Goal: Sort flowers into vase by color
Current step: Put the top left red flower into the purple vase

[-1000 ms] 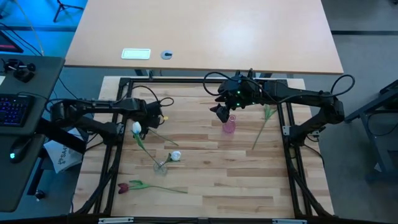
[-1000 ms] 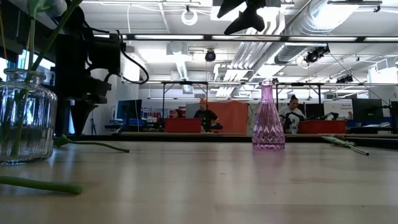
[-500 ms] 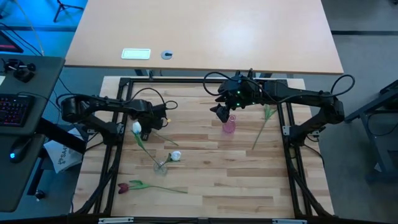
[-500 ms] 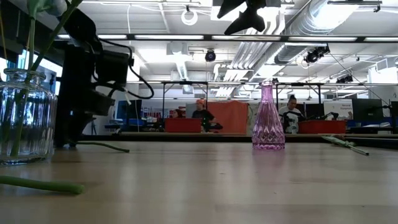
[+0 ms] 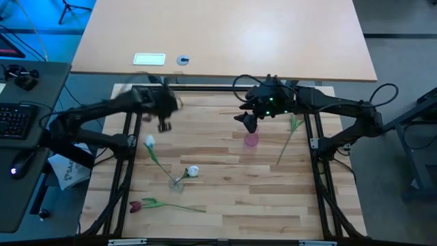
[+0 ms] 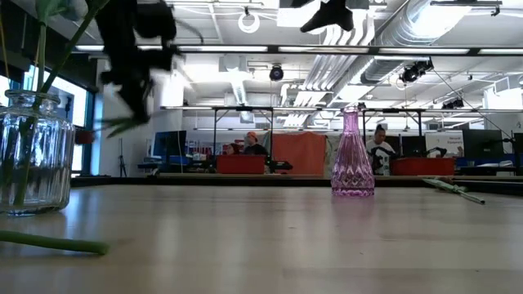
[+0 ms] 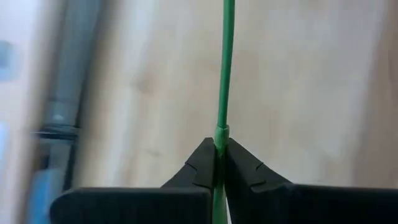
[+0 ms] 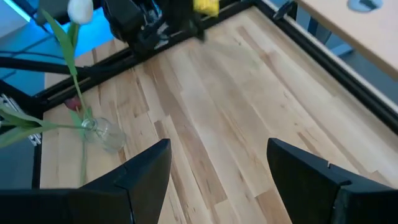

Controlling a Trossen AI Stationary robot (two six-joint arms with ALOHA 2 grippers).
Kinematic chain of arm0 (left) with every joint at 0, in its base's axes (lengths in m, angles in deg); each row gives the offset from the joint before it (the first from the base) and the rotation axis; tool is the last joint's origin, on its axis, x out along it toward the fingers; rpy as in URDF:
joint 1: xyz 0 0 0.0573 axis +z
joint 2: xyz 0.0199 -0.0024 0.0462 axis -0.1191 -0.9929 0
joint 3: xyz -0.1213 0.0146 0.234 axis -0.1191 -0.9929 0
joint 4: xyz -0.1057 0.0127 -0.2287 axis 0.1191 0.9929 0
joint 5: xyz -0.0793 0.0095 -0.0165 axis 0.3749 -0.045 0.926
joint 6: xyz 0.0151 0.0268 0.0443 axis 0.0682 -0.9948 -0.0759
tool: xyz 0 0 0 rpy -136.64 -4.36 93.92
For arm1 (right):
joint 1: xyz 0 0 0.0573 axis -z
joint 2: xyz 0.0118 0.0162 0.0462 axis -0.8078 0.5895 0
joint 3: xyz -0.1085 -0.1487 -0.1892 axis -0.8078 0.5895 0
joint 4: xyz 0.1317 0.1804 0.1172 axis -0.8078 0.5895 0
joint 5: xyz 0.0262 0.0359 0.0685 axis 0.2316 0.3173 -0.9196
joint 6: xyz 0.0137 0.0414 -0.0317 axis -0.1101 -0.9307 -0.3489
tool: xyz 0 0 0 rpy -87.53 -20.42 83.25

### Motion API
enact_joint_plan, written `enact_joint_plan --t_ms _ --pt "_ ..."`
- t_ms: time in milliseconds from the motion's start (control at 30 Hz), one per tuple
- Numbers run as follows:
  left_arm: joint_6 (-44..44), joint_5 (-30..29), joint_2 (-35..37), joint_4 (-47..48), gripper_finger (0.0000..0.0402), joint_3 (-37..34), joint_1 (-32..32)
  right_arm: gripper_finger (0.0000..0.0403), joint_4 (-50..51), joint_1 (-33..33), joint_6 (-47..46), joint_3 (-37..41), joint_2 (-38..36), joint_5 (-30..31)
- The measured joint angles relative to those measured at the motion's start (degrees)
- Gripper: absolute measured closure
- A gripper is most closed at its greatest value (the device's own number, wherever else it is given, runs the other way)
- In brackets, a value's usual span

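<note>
My left gripper (image 5: pixel 164 125) is raised over the table's far left, shut on a thin green stem (image 7: pixel 224 74). This flower's dark red head shows, blurred; a green leaf (image 6: pixel 122 125) hangs below the gripper (image 6: pixel 137 98). A clear glass vase (image 5: pixel 176 183) holds two white tulips (image 5: pixel 149 141) (image 5: pixel 193 171). A dark red tulip (image 5: pixel 135 205) lies on its side at the near left. Another flower's stem (image 5: pixel 287 140) lies on the table at the right. My right gripper (image 5: pixel 249 123) hangs open above the pink vase (image 5: pixel 251 139), holding nothing. My left gripper pinches the green stem at a small knot on it (image 7: pixel 220 132), between the free ends of its two fingers. The stem runs on ahead in line with the fingers and hangs clear above the wooden table.
A black frame (image 5: pixel 205 89) borders the wooden table. The pink vase (image 6: pixel 353 155) stands upright at the far middle, the clear vase (image 6: pixel 33 155) at the near left. People sit at benches in the room beyond the table.
My left gripper has shut on the green stem beside the white tulip. It then rose fast and swung toward the table's far edge. The stem that lay on the table is lifted clear. The vases and the other flowers have stayed put.
</note>
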Motion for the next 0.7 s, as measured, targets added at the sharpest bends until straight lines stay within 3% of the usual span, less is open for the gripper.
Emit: enact_joint_plan --t_ms 100,200,333,433,567,633,700 --pt "2.2 -0.5 3.0 -3.6 0.0400 7.1 2.9 0.0142 -0.6 0.0 -0.1 0.0 -1.5 0.0" --pt "8.1 2.7 4.9 -10.7 0.0400 13.5 5.3 0.0142 -1.7 0.0 -0.1 0.0 -2.6 0.0" --pt "25.7 9.6 5.7 -21.1 0.0401 19.4 6.8 0.0142 -3.4 0.0 -0.1 0.0 -3.7 -1.3" --pt "36.4 21.2 4.1 -20.9 0.0401 22.5 6.8 0.0142 -5.4 0.0 -0.1 0.0 -4.5 -4.3" --pt "61.3 39.5 1.0 -24.5 0.0401 22.9 5.4 0.0142 -13.9 -0.2 -1.0 0.0 -5.1 -12.8" --pt "73.2 44.7 -0.9 -29.4 0.0401 23.0 3.3 0.0142 -20.2 -0.5 -1.1 0.0 -5.1 -18.0" --pt "81.3 46.4 -2.9 -36.4 0.0401 23.0 0.5 0.0142 -27.0 -1.0 -0.5 0.0 -5.1 -21.1"
